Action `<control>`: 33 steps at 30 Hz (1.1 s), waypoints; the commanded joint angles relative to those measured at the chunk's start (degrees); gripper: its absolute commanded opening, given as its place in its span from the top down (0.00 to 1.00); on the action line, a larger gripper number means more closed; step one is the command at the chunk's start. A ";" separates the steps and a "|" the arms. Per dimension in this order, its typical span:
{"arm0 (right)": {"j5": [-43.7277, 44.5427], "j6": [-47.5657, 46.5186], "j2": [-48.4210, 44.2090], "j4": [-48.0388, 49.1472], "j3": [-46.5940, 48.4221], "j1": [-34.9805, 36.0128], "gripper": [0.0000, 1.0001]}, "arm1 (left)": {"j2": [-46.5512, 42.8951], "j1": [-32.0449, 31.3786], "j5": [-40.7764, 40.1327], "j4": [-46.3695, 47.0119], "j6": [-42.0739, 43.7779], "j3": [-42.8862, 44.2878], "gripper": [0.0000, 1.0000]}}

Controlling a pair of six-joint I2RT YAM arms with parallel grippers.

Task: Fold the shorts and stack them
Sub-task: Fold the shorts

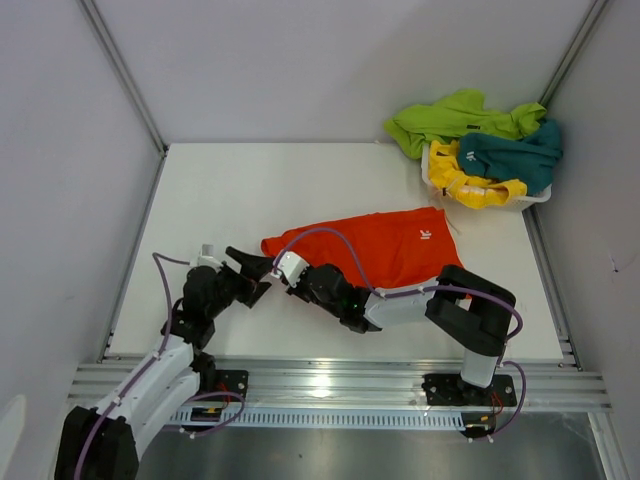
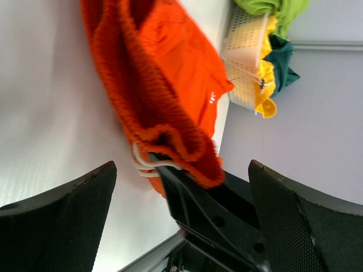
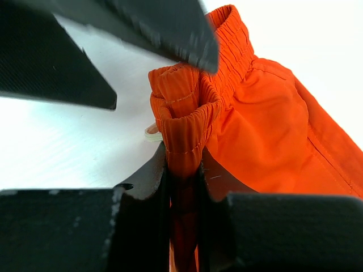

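Orange shorts [image 1: 385, 250] lie spread on the table [image 1: 240, 190], nearer the arms than the white mesh basket [image 2: 244, 56] and to its left. The right gripper [image 3: 182, 164] is pinched nearly closed on the bunched waistband corner farthest from the basket. The left gripper [image 2: 180, 167] hangs wide open and empty just beside it. This looks like the first fold; next, the left gripper probably has to take hold of that waistband too. Lime green shorts [image 1: 450, 115], yellow shorts [image 1: 465, 185] and teal shorts [image 1: 515, 155] fill the basket.

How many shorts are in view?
4. The orange shorts lie on the table; the lime green shorts, teal shorts and yellow shorts are piled in the basket. Others may be hidden beneath.
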 commanded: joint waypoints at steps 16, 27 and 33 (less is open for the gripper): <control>-0.27 0.43 -2.12 3.34 1.35 -0.11 1.00 | 10.67 0.48 1.17 5.25 -3.82 1.25 0.01; -1.32 0.17 -2.21 3.08 1.70 0.07 1.00 | -3.33 0.48 -5.26 -2.69 -3.55 0.45 0.01; -1.23 -0.18 -2.56 2.90 1.53 0.33 1.00 | 4.32 0.48 -2.44 -3.31 -2.93 4.76 0.01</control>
